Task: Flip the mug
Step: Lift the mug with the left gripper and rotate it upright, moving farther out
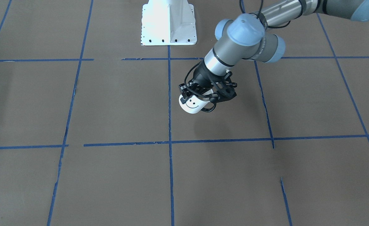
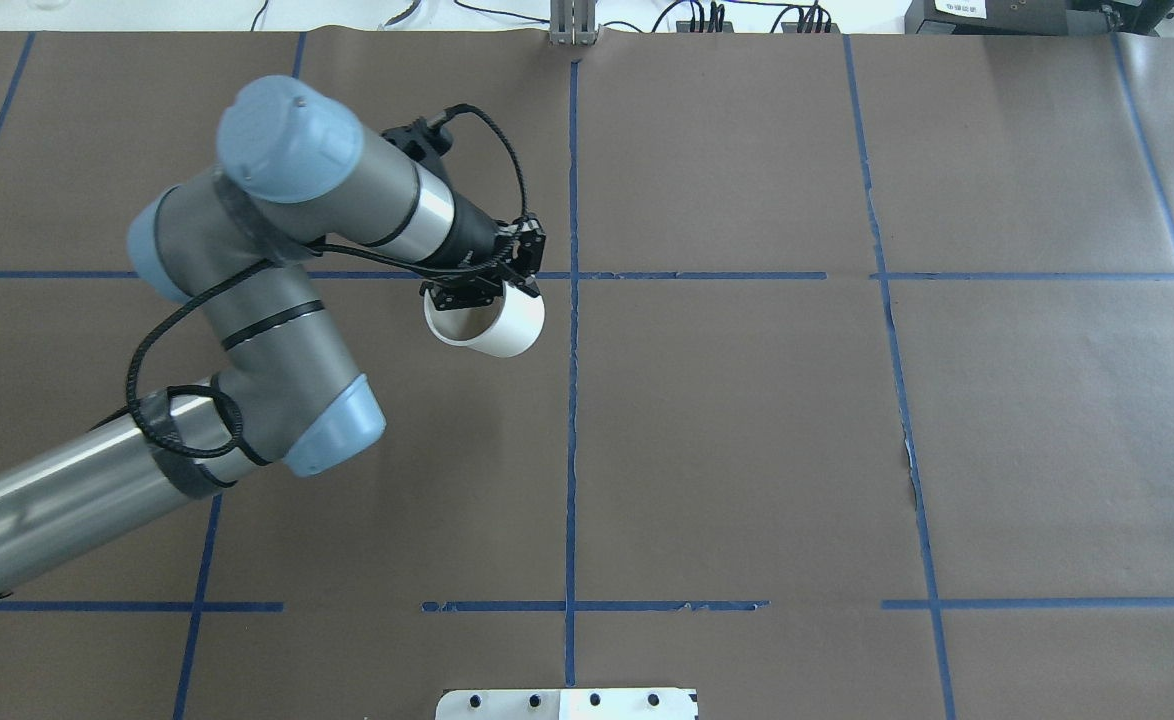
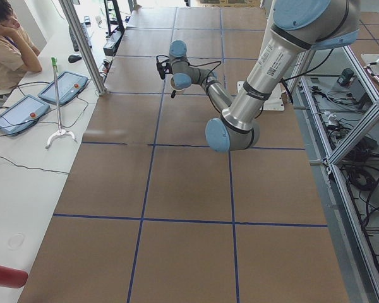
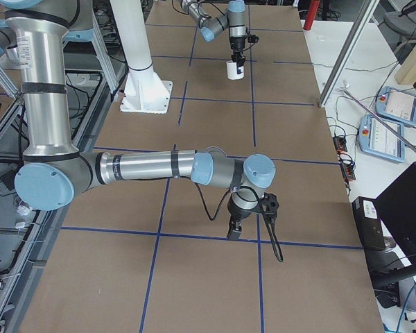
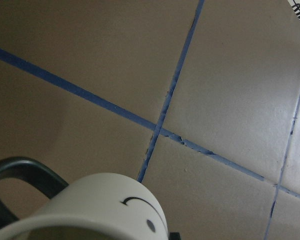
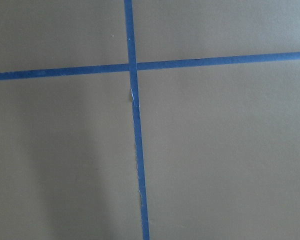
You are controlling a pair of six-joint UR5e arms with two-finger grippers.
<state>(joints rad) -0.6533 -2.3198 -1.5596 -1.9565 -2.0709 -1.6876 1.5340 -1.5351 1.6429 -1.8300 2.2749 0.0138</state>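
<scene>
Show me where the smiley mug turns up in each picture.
Front-facing: mug at centre, just right of the tape line.
Overhead: mug left of centre, just left of that line.
Exterior left: mug far, top middle.
Exterior right: mug far, top middle.
Left wrist: mug bottom left corner.
Right wrist: not in it.
Shared landmark: that central blue tape line.

Light: was bright and even, from above; the brown table paper stayed matte.
Glare: white pedestal was washed out, front-facing view.
Shadows: were soft and faint, near the mug.
Focus: close mug was blurred in the left wrist view; tape lines were sharper.
</scene>
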